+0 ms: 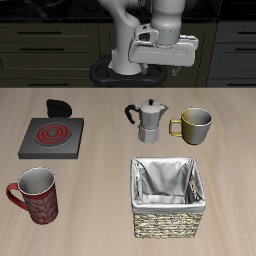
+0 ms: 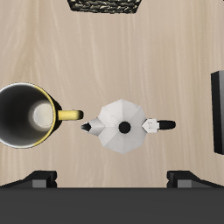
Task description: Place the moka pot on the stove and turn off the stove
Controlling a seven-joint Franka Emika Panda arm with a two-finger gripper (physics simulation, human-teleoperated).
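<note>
- Basket [image 1: 169, 197]: 1 woven wicker box with a grey cloth lining, lower right of the exterior frame, nearest the table's front edge. In the wrist view only its dark woven edge [image 2: 106, 5] shows.
- Red mug [image 1: 35, 194]: 1 patterned mug, upright, lower left of the exterior frame, level with the basket and well apart from it; handle on its outer side.
- Stove [image 1: 51, 136]: 1 flat dark-grey square plate, left of centre in the exterior frame, behind the red mug. Red spiral rings glow on its top; 1 black knob [image 1: 58, 106] sits at the middle of its far edge. Nothing stands on it. A dark slab edge [image 2: 218, 112] shows in the wrist view.
- Pot [image 1: 149, 121]: 1 silver faceted moka pot, upright on the bare table [image 1: 100, 200], centre of the exterior frame, behind the basket and well apart from the stove. Black lid knob on top, black handle toward the stove side. Seen from straight above in the wrist view [image 2: 122, 128].
- Gold mug [image 1: 195, 124]: 1 olive-gold mug, upright, just beside the pot, handle pointing at it. The wrist view [image 2: 31, 115] shows a small gap between handle and pot.
- Gripper [image 1: 165, 50]: white hand raised at the top of the exterior frame, above the pot and mug and behind them, touching nothing. 2 dark fingertips [image 2: 41, 180] stand wide apart with nothing between them: released.
</note>
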